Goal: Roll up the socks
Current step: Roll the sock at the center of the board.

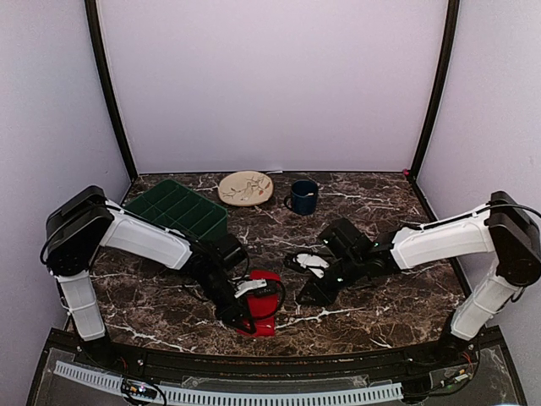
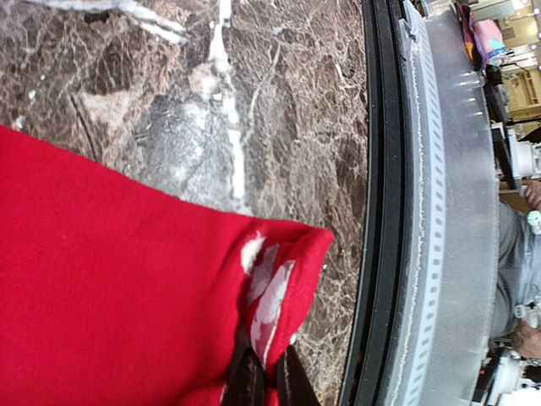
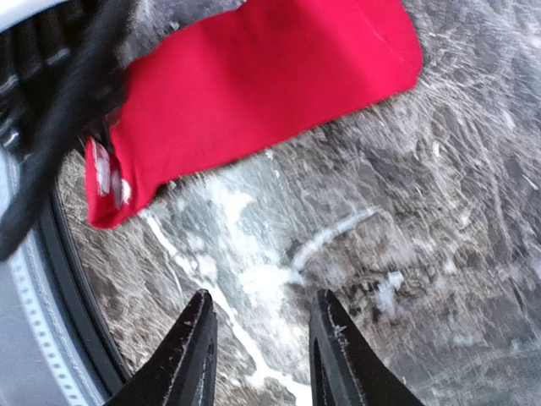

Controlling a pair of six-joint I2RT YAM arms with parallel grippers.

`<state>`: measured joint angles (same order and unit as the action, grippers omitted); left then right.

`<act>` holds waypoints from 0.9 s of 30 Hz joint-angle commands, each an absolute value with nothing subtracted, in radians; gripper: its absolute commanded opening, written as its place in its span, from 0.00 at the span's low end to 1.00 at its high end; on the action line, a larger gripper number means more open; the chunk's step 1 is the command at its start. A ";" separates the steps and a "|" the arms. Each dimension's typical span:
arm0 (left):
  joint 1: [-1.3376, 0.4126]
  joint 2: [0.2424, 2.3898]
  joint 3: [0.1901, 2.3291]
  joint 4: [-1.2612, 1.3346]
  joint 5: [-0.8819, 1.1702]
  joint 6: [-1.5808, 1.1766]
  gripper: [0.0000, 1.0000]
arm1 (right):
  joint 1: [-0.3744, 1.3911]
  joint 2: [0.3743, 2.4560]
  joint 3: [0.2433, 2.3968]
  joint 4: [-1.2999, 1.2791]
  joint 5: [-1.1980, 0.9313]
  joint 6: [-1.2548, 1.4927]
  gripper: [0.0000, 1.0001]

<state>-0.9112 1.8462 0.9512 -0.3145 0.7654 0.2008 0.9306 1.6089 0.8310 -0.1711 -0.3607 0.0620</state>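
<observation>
The socks [image 1: 265, 309] lie as a flat bright red piece of fabric near the table's front edge, between the two arms. In the left wrist view the socks [image 2: 127, 279] fill the lower left, with a white patterned band at their folded end. My left gripper [image 2: 269, 376] is shut on that end, its dark fingers pinching the red fabric; from above, the left gripper [image 1: 245, 320] sits at the socks' near left. My right gripper [image 3: 264, 338] stands open over bare marble, apart from the socks [image 3: 270, 76], with nothing between its fingers. From above, the right gripper [image 1: 306, 296] hovers to their right.
A green compartment tray [image 1: 179, 209] stands at the back left, with a cream plate [image 1: 246, 187] and a dark blue mug [image 1: 303, 196] behind the middle. The table's black front rim [image 2: 380, 211] runs close beside the held sock end.
</observation>
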 commanded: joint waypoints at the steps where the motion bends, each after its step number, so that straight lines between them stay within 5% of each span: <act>1: -0.892 1.897 0.997 -0.441 0.846 0.217 0.00 | 1.009 1.527 0.790 -0.110 -0.174 0.066 0.36; 12: -0.867 2.027 1.103 -0.537 0.969 0.226 0.00 | 1.206 1.405 0.708 -0.070 0.049 0.033 0.36; 27: -0.850 2.113 1.163 -0.591 0.991 0.248 0.00 | 1.385 1.667 0.943 -0.178 0.058 -0.111 0.36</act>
